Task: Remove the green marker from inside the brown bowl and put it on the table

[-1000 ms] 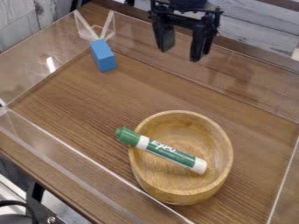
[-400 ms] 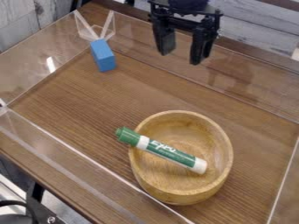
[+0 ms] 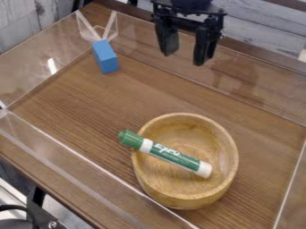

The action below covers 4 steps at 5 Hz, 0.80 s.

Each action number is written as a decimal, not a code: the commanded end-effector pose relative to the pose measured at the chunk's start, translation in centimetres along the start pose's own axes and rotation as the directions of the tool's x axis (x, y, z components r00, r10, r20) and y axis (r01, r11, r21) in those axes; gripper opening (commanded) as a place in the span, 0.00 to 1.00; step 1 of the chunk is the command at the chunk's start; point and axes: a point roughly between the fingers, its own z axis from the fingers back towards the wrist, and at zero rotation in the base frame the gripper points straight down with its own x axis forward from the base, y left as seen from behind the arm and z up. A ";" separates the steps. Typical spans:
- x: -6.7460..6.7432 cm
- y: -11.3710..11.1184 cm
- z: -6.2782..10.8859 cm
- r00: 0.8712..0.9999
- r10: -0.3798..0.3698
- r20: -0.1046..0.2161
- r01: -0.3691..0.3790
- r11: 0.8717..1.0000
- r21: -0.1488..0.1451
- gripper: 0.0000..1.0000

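1. Lying across the bowl (image 3: 187, 159) in the only camera view, the marker (image 3: 164, 152) rests at a slant, its upper-left end sticking out past the bowl's left rim and its lower-right end down inside, close to the near wall.
2. The marker has a dark green cap at the upper-left end, a white barrel with a green label with white lettering along it, and a small white tip at the other end. It is about as long as the bowl is wide.
3. The bowl is round, light brown wood with thick walls and a visible grain, and it sits on the table (image 3: 107, 116) toward the lower right of the view.
4. The table is brown wood grain with darker streaks, and clear plastic walls (image 3: 60, 170) border it; the nearest wall runs just in front of the bowl.
5. The gripper (image 3: 189, 46) hangs well beyond the bowl, at the far side of the table, pointing down with its two dark fingers (image 3: 170, 38) spread apart and nothing between them. It touches neither the marker nor the bowl.
6. A blue block (image 3: 106, 57) stands well to the upper left of the bowl, far from it, near the far left wall.
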 end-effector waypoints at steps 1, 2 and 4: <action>0.5 0.0 2.6 0.996 -0.014 0.091 0.013 1.000 0.014 1.00; 0.6 0.0 2.7 0.995 -0.017 0.095 0.016 1.000 0.012 1.00; 0.8 0.1 2.7 0.995 -0.026 0.101 0.025 1.000 0.011 1.00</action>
